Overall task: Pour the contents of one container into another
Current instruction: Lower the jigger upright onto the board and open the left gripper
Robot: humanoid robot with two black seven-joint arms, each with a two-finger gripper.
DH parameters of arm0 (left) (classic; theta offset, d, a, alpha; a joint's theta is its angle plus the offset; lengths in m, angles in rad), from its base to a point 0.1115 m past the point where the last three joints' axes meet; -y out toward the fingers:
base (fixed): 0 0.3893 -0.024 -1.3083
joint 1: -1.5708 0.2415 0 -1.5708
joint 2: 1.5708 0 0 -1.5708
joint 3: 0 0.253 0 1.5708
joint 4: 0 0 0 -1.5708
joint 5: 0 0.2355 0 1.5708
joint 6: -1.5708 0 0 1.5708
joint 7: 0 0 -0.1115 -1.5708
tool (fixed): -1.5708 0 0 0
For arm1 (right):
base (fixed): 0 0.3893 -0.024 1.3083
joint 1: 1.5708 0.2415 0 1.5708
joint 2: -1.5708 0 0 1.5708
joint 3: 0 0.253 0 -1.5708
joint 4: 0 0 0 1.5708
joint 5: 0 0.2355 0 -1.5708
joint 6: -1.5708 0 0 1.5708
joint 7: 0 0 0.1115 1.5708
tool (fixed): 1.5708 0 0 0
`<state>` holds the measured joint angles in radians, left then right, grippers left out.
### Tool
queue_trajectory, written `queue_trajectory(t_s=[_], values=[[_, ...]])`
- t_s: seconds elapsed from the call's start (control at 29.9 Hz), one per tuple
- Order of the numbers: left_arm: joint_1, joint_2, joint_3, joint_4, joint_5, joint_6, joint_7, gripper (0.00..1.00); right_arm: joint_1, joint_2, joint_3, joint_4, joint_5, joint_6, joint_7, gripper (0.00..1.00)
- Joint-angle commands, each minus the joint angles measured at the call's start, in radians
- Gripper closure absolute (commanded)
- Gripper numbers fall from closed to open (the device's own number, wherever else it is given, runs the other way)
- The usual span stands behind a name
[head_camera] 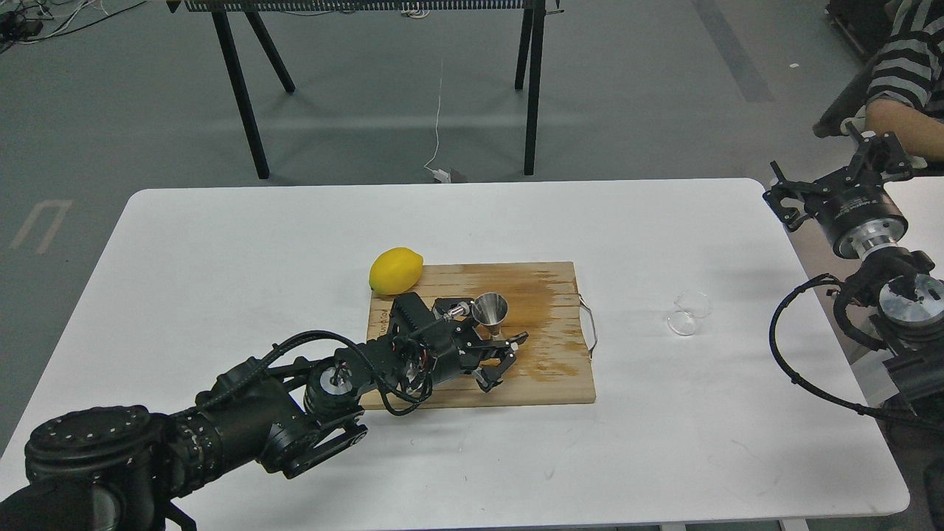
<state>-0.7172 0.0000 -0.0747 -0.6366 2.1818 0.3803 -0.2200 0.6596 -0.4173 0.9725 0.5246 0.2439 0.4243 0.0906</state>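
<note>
The shiny steel jigger (490, 311) stands upright on the wooden cutting board (546, 383), mouth up. Its foot is hidden behind the near finger of my left gripper (507, 358). That gripper lies low over the board, and its two fingers look spread, with board showing between them. The small clear glass cup (689, 313) rests on the white table right of the board, with nothing touching it. My right gripper (833, 177) hangs off the table's right edge, far from the cup, its prongs apart and empty.
A yellow lemon (396, 270) lies at the board's far left corner. The board has a wet stain and a wire loop (590, 324) on its right end. A seated person (911, 88) is at the far right. A black-legged stand (531, 88) is beyond the table.
</note>
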Motion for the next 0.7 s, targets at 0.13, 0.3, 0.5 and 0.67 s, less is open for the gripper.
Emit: queue_trajectory(t_s=[0.13, 0.3, 0.5, 0.67], values=[[-0.005, 0.000, 0.000, 0.000, 0.000, -0.001, -0.004, 0.02, 0.005, 0.000, 0.000, 0.002, 0.000, 0.001, 0.000, 0.00], [-0.008, 0.000, 0.000, 0.000, 0.000, -0.003, -0.006, 0.01, 0.005, 0.000, 0.000, 0.002, 0.000, 0.001, 0.000, 0.00], [-0.011, 0.000, 0.000, 0.000, 0.000, -0.003, -0.010, 0.01, 0.005, 0.000, 0.000, 0.003, 0.000, 0.001, 0.000, 0.00], [-0.011, 0.000, -0.010, 0.000, 0.000, -0.001, -0.022, 0.01, 0.005, 0.000, 0.000, 0.003, 0.000, 0.001, 0.000, 0.00]])
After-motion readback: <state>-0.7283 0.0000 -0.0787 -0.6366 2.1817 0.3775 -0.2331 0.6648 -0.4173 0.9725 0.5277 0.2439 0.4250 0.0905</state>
